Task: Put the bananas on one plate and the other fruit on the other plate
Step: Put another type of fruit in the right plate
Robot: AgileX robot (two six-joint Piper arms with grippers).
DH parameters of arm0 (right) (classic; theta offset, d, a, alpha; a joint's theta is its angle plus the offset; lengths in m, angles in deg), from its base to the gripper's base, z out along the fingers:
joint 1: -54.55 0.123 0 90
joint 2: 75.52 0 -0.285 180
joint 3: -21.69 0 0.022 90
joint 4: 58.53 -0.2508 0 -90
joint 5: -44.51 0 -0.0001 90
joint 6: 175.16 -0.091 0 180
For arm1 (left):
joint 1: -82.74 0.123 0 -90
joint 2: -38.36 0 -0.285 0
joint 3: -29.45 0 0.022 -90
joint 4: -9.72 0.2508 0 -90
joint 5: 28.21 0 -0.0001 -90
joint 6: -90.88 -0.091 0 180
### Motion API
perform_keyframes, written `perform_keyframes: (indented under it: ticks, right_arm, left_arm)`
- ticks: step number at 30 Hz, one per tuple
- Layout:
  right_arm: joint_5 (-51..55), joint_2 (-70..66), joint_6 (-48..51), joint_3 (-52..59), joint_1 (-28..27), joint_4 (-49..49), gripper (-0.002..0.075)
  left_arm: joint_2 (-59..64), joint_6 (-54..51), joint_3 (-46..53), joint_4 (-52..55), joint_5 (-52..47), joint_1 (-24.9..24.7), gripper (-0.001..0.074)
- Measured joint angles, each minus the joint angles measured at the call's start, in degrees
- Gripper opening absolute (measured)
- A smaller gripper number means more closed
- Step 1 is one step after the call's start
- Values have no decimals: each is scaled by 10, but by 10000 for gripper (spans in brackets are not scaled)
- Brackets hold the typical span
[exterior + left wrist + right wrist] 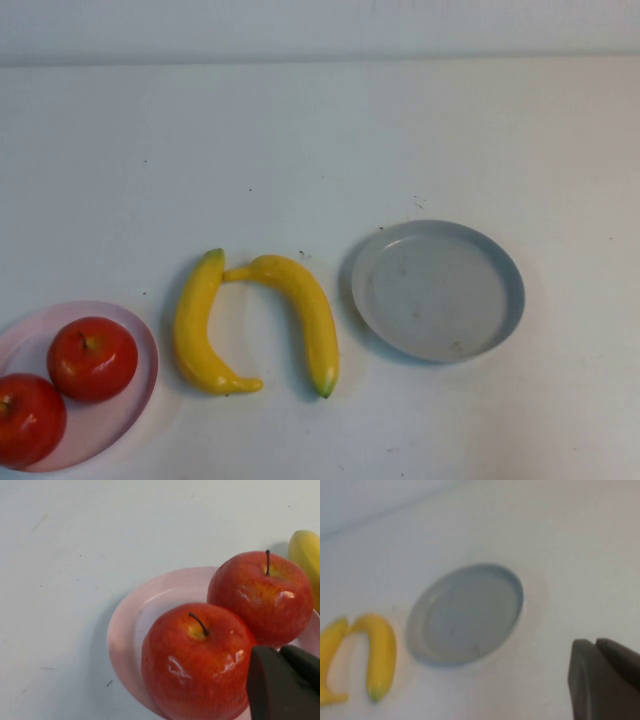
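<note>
Left tool (282,685) above apples (197,662) on pink plate (127,625), grip closed, empty | right tool (605,680) beside empty grey-blue plate (465,612), grip closed, empty | bananas (300,305) touching on tabletop (320,140) (risk: lifting one drags the other)

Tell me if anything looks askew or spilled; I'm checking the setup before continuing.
Nothing stands out. Both apples sit upright on the pink plate; the two bananas lie on the table between the plates, and nothing lies in the grey-blue plate. The left gripper hovers near the apples, and the right gripper is beside the grey-blue plate.

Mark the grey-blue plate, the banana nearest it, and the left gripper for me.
grey-blue plate (372,262): high view, on its left rim.
banana nearest it (309,315): high view, mid-body of the right one.
left gripper (283,685): left wrist view, dark finger beside the apples.
</note>
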Motion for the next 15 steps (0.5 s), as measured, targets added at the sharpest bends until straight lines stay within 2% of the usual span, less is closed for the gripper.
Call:
perform_keyframes:
  ticks: [3,7,15]
  right_arm:
    - [122,-74,40,-69,0,-1,-15]
    - [212,-175,98,-131,0,-1,-15]
    - [239,-335,142,-188,1,-20,-15]
  left_arm:
    - [0,0,0,0,0,0,4]
    - [0,0,0,0,0,0,4]
    - [0,0,0,0,0,0,4]
